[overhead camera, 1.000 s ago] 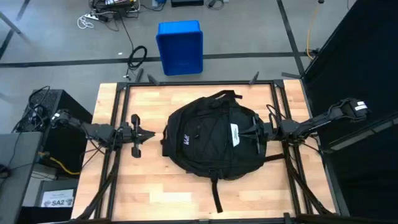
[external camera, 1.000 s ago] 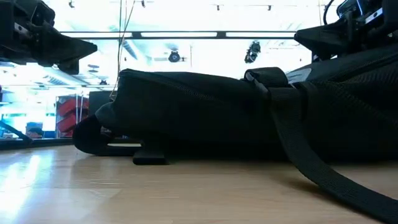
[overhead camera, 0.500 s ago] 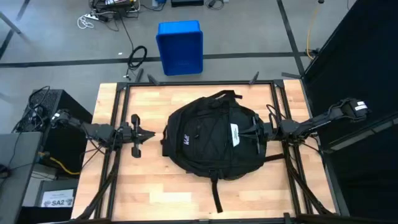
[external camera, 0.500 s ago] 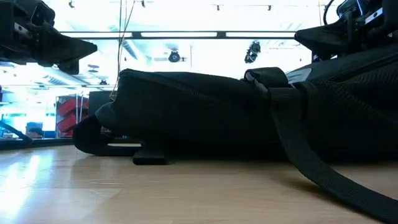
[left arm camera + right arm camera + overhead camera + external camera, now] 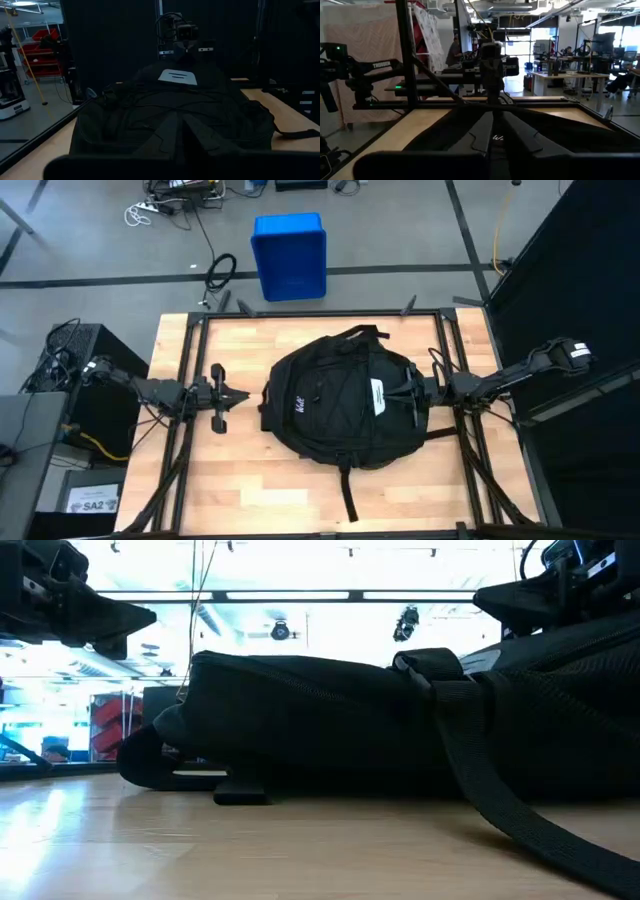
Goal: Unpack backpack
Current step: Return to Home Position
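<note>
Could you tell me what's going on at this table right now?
Nothing is being handled right now. The black backpack lies in the middle of the wooden table and looks closed. The left gripper waits off its left side, clear of it, jaws shut. The right gripper is at the bag's right edge, jaws also shut; I can't tell if it touches the fabric.

This is a robotics lab or workshop. In the high view, a black-framed wooden table [image 5: 300, 490] stands on a grey concrete floor [image 5: 100, 250], with loose cables [image 5: 170, 205] at upper left and a blue plastic box [image 5: 289, 255] at top centre. Workbenches [image 5: 567, 75] under ceiling lights fill the right of the right wrist view, and red bins [image 5: 47, 67] on shelving show at the left wrist view's upper left.
</note>
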Available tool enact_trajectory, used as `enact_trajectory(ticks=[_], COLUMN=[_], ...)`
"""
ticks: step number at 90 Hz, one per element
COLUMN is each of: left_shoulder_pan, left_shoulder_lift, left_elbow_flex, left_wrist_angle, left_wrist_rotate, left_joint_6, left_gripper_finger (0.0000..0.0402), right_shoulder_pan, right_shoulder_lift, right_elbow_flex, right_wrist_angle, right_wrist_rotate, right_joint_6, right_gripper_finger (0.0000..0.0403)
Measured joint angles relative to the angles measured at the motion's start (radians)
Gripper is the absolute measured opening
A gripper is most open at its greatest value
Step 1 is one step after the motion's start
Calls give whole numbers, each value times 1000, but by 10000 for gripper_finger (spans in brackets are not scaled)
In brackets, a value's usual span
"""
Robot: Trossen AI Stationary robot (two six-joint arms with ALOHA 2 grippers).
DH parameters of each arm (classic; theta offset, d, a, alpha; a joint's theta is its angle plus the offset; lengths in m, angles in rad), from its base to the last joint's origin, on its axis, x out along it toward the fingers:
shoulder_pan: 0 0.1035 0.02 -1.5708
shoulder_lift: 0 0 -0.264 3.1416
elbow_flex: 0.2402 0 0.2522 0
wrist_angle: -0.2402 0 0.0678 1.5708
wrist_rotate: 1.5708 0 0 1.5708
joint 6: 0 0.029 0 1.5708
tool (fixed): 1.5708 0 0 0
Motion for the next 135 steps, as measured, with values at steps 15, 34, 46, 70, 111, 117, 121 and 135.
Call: enact_trajectory(ticks=[15, 34, 46, 70, 111, 117, 121, 135], left_shoulder_pan=[0, 0, 0, 0, 0, 0, 0, 0], left_shoulder_lift=[0, 0, 0, 0, 0, 0, 0, 0], left_elbow_flex=[0, 0, 0, 0, 0, 0, 0, 0], left_wrist_angle=[0, 0, 0, 0, 0, 0, 0, 0], left_wrist_rotate=[0, 0, 0, 0, 0, 0, 0, 0], left_joint_6=[0, 0, 0, 0, 0, 0, 0, 0], left_gripper_finger=[0, 0, 0, 0, 0, 0, 0, 0], right_shoulder_pan=[0, 0, 0, 0, 0, 0, 0, 0], right_shoulder_lift=[0, 0, 0, 0, 0, 0, 0, 0], right_elbow_flex=[0, 0, 0, 0, 0, 0, 0, 0], right_wrist_angle=[0, 0, 0, 0, 0, 0, 0, 0], right_wrist_rotate=[0, 0, 0, 0, 0, 0, 0, 0], right_joint_6=[0, 0, 0, 0, 0, 0, 0, 0], right_gripper_finger=[11, 5, 6, 14, 17, 14, 12, 8])
